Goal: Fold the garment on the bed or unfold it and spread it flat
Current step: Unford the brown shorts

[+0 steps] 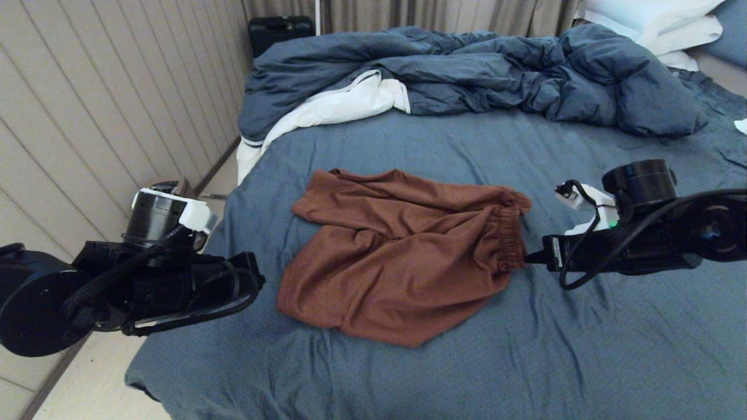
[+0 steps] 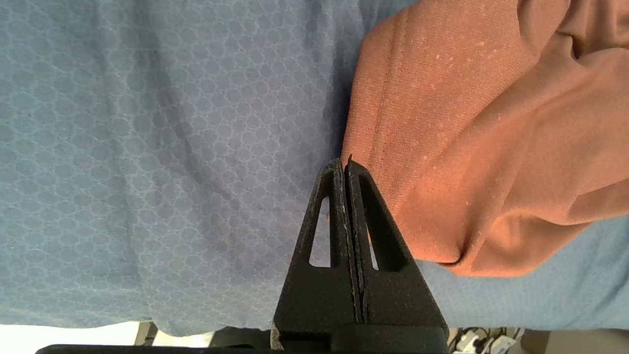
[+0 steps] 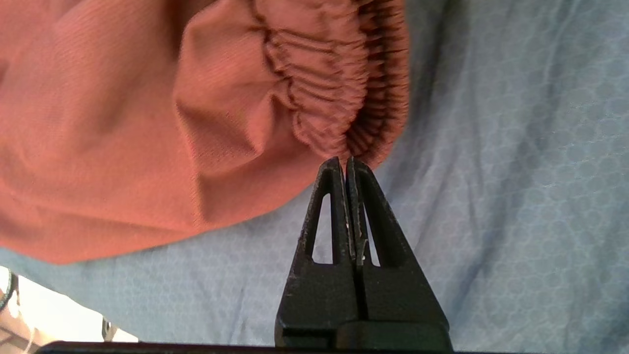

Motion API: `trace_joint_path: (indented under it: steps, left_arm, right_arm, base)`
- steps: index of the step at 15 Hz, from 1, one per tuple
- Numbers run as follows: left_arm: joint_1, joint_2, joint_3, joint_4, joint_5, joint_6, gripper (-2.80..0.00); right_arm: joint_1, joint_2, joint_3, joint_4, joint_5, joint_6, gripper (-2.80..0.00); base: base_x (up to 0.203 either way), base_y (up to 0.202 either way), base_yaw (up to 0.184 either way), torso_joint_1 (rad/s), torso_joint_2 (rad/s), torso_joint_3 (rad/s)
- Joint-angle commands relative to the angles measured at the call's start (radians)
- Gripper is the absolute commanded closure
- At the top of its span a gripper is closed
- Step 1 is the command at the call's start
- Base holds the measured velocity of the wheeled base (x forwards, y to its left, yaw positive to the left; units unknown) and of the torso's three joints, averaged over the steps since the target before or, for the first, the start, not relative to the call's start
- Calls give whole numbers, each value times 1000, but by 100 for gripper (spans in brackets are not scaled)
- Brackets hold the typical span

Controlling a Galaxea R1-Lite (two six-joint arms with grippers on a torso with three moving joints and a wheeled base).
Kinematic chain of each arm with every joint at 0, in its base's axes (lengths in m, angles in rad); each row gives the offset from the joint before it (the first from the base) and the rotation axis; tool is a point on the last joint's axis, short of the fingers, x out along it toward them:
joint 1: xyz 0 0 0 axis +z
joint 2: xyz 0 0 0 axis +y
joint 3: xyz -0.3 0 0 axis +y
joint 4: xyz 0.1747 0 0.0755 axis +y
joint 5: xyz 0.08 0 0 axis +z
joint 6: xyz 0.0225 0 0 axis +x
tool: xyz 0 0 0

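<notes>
While garment (image 1: 397, 251) lies on bed (image 1: 583, 350), both end effectors closed, empty: left (image 2: 345, 164) at hem, right (image 3: 344, 162) at waistband.

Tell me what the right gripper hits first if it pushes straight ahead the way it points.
Most likely the gathered waistband of the shorts. The right gripper, fingers shut, points right at the waistband's edge, though depth leaves it unclear whether they already touch.

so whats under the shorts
The shorts lie directly on the bed: slate-blue sheet shows all around them. Whatever is beneath the fabric is covered. The shut left hand and right hand sit at their edges, not underneath.
</notes>
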Motion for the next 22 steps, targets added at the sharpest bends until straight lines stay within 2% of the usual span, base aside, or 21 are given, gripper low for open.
trace_joint_path:
  steps: [1,2,4,9,12,22]
  left_arm:
    - [1,-1,1,-1,0,-4,0]
    - [0,-3,1,-1,0,-4,0]
    - [0,-1,4,-3,0,-4,0]
    - [0,-2,6,-6,1,-4,0]
    - [1,7,7,-6,0,-2,0]
    - [0,18,15,-24,0,-2,0]
  right_arm:
    - [5,0,16,-20,1,7,0]
    - [5,-8,42,-64,0,10,-280]
    - [12,-13,60,-131,1,22,-280]
    - [12,-1,59,-136,4,26,-280]
    - [56,16,67,-142,10,41,-280]
    - [49,81,67,-200,7,47,-280]
  base:
    - [0,0,0,0,0,0]
    - [0,0,0,0,0,0]
    - [0,0,0,0,0,0]
    - [0,0,0,0,0,0]
    - [0,0,0,0,0,0]
    - [0,0,0,0,0,0]
